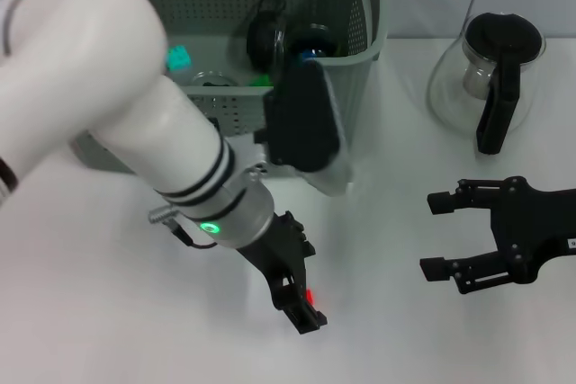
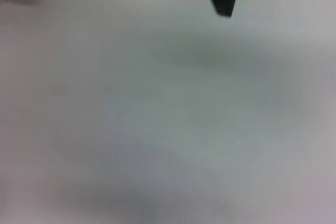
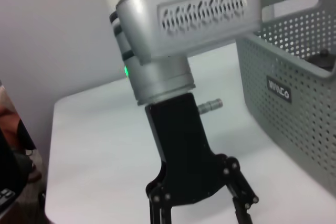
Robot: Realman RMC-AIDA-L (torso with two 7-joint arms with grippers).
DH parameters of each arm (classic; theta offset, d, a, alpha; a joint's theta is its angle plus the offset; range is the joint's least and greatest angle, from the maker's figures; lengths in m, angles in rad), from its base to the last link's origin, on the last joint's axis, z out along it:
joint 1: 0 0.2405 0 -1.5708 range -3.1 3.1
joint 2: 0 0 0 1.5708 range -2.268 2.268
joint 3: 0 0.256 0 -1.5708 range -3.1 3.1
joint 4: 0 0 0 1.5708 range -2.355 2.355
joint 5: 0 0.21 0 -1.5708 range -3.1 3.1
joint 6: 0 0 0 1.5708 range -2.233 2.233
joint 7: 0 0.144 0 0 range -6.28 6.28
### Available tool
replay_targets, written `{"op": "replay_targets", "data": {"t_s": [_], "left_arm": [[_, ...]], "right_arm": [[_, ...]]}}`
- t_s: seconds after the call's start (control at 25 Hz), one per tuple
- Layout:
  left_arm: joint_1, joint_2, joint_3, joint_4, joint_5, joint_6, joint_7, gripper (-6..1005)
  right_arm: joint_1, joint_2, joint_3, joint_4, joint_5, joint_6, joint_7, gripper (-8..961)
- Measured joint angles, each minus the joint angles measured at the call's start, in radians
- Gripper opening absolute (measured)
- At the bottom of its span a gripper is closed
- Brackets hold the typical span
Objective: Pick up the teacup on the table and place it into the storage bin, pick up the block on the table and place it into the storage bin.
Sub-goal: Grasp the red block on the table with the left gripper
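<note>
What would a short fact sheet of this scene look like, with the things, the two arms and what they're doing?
Surface: white table
Bin: grey, perforated, orange clips, at the table's far side; dark and teal items inside, not identifiable
Glass pot: black lid and handle, right of the bin
Left tool: low over the table in front of the bin, something small and red at its fingers; grip unclear
Right tool: open, empty, near the table's right side
</note>
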Motion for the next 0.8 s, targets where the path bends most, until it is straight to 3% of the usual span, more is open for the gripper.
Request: {"op": "replay_targets", "data": {"t_s": [0.32,0.8], "left_arm": [[-0.004,-0.004,0.172,0.024,0.087,-0.085,-0.186,835],[-0.002,-0.006,0.239,0.034,0.154,-0.117,-0.264,830]], "right_arm": [[0.010,-0.005,0.029,0.003,-0.003,0.004,-0.002,954],[0.011,-0.007,0.047,0.022,-0.004,0.015,-0.007,953]]}}
